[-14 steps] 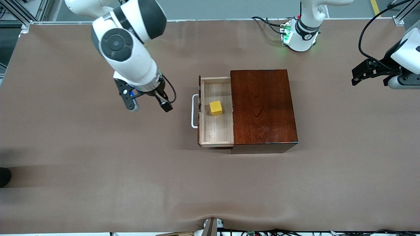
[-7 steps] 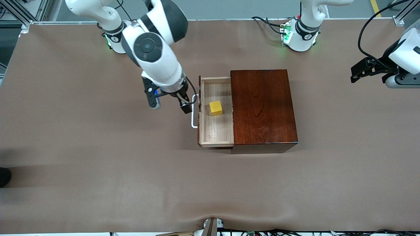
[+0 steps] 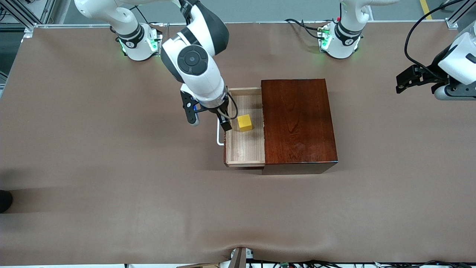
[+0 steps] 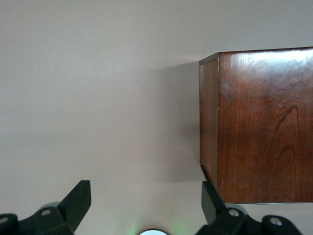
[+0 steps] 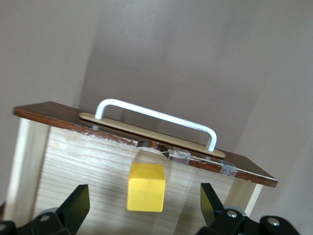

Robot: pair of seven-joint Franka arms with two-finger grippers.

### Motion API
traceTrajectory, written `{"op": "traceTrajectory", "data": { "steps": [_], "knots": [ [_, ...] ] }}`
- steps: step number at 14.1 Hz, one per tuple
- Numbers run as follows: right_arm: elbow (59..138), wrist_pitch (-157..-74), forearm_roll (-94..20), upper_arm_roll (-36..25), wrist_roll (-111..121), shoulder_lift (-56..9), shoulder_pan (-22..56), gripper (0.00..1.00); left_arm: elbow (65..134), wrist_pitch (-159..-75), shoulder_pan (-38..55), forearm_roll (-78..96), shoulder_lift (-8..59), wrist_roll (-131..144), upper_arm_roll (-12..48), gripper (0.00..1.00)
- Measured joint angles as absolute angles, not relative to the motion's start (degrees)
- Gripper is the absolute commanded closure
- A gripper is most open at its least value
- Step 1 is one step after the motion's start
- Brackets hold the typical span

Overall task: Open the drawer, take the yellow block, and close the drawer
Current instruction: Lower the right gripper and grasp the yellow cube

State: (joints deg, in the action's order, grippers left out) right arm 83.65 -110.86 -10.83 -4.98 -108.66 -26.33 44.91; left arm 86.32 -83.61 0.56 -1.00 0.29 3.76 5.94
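Drawer (image 3: 245,149) is open, yellow block (image 3: 244,122) sits inside untaken; right gripper (image 3: 209,120) over the handle (image 3: 220,137) end w/ jaws fully spread, empty; left gripper (image 4: 144,205) waits (jaws apart, empty) toward its table end; pick & close remain.

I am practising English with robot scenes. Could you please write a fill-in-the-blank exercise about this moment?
1. The yellow block lies inside the open ____.
2. The drawer's handle has the colour ____.
3. The right gripper, over the drawer's handle end, has its fingers ____.
4. The left gripper, fingers open, waits at its own end of the table, beside the dark wooden ____.

Missing words: drawer; white; open; box
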Motion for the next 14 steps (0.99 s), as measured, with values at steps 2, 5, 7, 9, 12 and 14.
{"op": "traceTrajectory", "data": {
  "steps": [2,5,7,9,12,14],
  "knots": [
    [83.70,-111.94,-10.83,-4.98,-108.70,-27.74,46.24,0.00,86.32,-83.61,-0.58,-1.00,0.29,3.76,7.19,0.00],
    [83.71,-115.87,-10.83,-4.98,-108.75,-29.12,47.04,0.00,86.32,-83.61,-0.83,-1.00,0.28,3.76,7.22,0.00],
    [83.73,-117.58,-10.83,-5.00,-109.27,-29.66,47.18,0.00,86.32,-83.61,-1.05,-1.00,0.28,3.76,7.19,0.00],
    [83.76,-119.15,-10.83,-4.99,-110.52,-30.67,48.08,0.00,86.32,-83.61,-1.26,-1.00,0.28,3.76,7.19,0.00],
    [83.80,-120.68,-10.77,-5.03,-111.23,-32.46,49.51,0.00,86.31,-83.61,-1.60,-1.00,0.28,3.76,7.17,0.00],
    [83.80,-120.91,-10.04,-5.03,-111.23,-33.66,50.30,0.00,86.30,-83.61,-1.65,-1.00,0.28,3.76,7.14,0.00]
  ]
}}
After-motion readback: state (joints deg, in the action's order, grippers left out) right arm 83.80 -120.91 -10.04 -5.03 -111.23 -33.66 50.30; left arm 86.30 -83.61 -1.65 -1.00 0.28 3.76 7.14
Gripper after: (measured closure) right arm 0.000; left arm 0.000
